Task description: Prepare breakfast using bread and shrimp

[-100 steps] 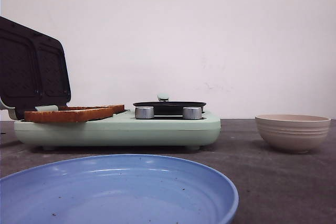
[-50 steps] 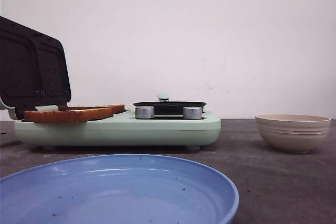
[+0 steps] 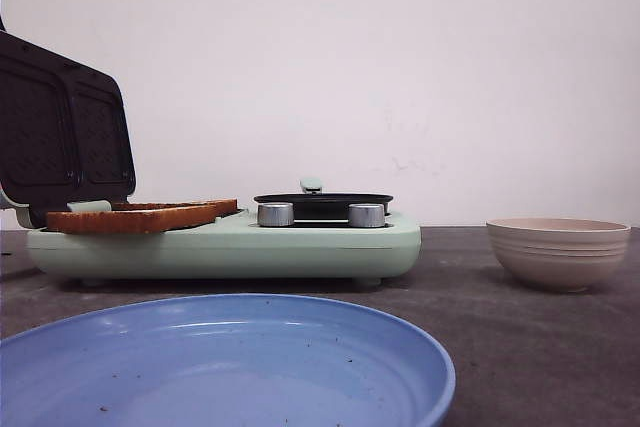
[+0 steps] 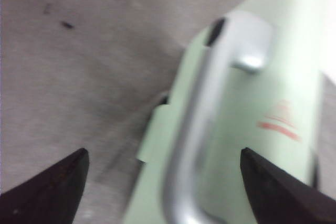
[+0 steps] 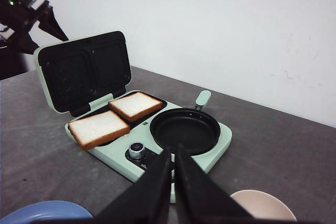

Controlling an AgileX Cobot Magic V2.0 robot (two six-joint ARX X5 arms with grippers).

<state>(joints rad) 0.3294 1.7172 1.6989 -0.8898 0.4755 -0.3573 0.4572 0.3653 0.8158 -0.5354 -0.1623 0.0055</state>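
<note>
Clearly the maker [image 5: 157,145] was the heavy, rigid thing, its lid [image 5: 84,69] propped open with the left gripper [image 4: 163,182] spread wide over the lid's metal handle [image 4: 210,108], the natural hold, while the right gripper [image 5: 173,182] hung closed and empty in front of the maker. Both bread [image 5: 118,116] slices lay side by side in the maker's wells, likely light, soft and easily crushed, best pinched gently at a crust edge; no shrimp showed.

Glossy blue plate [image 3: 400,347], brushed-metal handle [image 4: 199,129]

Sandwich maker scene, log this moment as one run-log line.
lid open | bread two slices on the plates | pan empty | left gripper open over lid handle | right gripper shut, holding nothing | shrimp not seen
</note>
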